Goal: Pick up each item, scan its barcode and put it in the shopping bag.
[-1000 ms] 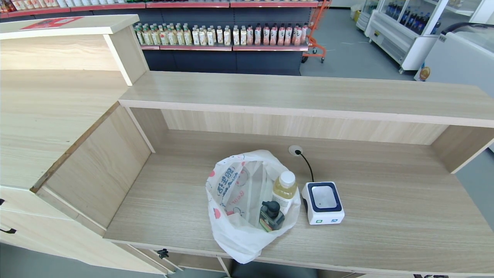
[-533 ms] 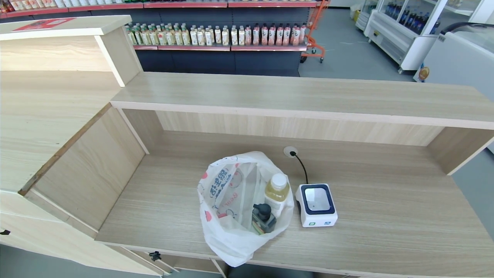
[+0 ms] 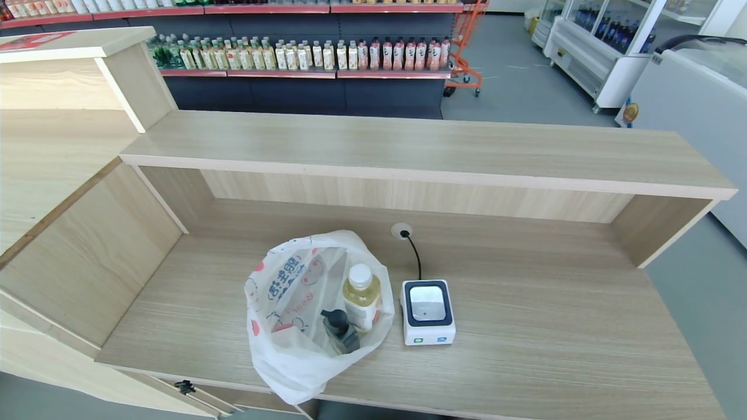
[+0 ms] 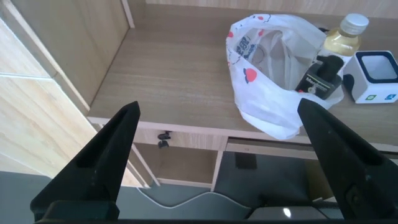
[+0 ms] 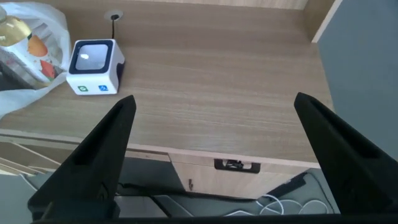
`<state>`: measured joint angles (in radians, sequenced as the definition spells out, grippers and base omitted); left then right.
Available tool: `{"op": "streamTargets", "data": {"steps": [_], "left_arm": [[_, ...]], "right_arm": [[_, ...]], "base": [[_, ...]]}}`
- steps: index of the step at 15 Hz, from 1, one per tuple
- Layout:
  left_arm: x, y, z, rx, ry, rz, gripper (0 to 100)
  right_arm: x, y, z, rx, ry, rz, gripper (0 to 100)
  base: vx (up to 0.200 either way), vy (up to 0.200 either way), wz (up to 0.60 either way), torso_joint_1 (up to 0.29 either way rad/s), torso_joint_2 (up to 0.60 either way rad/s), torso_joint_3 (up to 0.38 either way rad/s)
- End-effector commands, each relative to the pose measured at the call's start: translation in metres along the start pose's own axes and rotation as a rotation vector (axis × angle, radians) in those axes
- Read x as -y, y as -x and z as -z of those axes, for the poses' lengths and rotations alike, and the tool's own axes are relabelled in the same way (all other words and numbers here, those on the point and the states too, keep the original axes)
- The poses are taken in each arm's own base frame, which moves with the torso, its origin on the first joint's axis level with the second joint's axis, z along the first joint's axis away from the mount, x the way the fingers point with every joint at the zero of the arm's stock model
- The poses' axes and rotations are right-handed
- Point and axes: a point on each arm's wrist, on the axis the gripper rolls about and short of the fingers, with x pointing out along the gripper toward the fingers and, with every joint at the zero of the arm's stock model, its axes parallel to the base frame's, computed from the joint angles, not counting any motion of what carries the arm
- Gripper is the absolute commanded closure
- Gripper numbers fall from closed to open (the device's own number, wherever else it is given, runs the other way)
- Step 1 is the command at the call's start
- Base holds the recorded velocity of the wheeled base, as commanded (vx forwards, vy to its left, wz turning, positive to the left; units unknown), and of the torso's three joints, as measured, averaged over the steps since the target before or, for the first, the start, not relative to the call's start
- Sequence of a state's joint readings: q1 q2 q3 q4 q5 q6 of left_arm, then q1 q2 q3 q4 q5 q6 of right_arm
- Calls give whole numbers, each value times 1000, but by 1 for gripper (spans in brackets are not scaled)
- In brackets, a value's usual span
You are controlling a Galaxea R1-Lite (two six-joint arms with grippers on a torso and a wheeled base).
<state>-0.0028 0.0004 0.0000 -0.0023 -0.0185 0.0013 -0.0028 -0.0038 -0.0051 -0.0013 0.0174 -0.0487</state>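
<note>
Only our camera has shifted; the shopping bag (image 3: 274, 356), holding two bottles (image 3: 362, 297), stands beside the scanner (image 3: 428, 312), left pincer (image 4: 217, 106) and right pincer (image 5: 214, 98) released, so packing looks finished.

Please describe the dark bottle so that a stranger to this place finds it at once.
On the lower wooden counter stands an open white shopping bag. Two bottles are inside; the dark bottle is the shorter black-capped one, not the yellow bottle with a white cap.
</note>
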Motion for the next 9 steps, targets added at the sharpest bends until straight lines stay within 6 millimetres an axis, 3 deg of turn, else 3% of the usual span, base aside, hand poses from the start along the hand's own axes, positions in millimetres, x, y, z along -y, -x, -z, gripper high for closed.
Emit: {"op": "streamTargets", "data": {"steps": [1, 9], "left_arm": [[0, 0, 0, 0, -2, 0, 0], [0, 0, 0, 0, 1, 0, 0]], "right_arm": [[0, 0, 0, -4, 0, -1, 0], [0, 0, 2, -24, -28, -6, 0]], "base": [[0, 0, 0, 0, 0, 0], [0, 0, 0, 0, 0, 0]]}}
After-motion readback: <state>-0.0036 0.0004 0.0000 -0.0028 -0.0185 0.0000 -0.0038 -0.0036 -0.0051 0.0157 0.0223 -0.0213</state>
